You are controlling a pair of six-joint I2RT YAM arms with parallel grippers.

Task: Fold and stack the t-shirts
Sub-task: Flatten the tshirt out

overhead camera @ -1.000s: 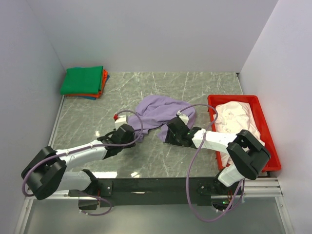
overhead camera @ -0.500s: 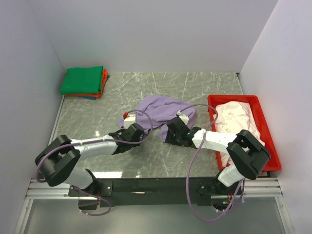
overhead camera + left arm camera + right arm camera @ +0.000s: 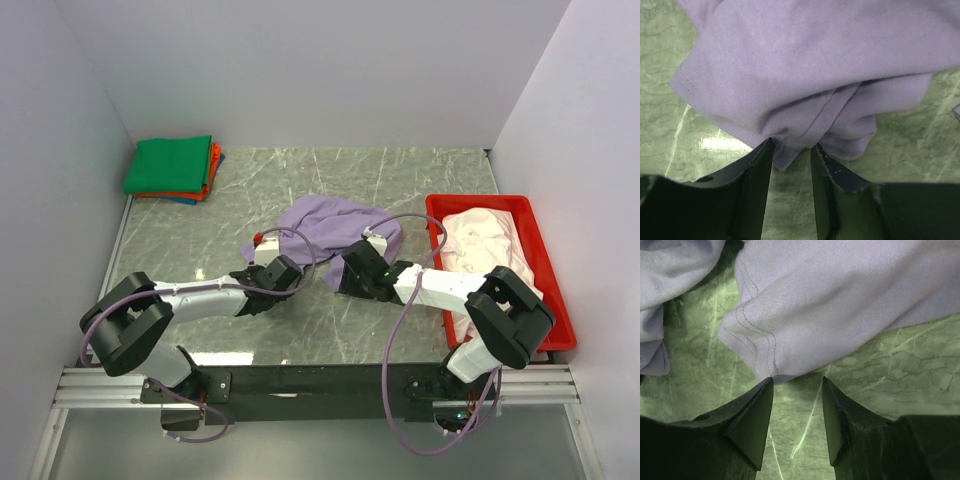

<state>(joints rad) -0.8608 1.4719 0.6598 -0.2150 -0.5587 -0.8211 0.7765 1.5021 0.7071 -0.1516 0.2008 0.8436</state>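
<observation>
1. A crumpled lavender t-shirt [image 3: 325, 225] lies unfolded on the worktop [image 3: 400, 180].
2. The left gripper [image 3: 791, 145] has swung in to the shirt's near edge, jaws narrowly open at bunched cloth, not clamped.
3. The right gripper [image 3: 797, 382] is unmoved, jaws open and empty at a hem corner; a two-handed grasp looks next.

place: robot lab test cell | evidence: plain white walls [image 3: 300, 70], marble-look table [image 3: 400, 180], aluminium rail [image 3: 545, 380]

no readable text, label or number shows anywhere (cloth and table alike).
</observation>
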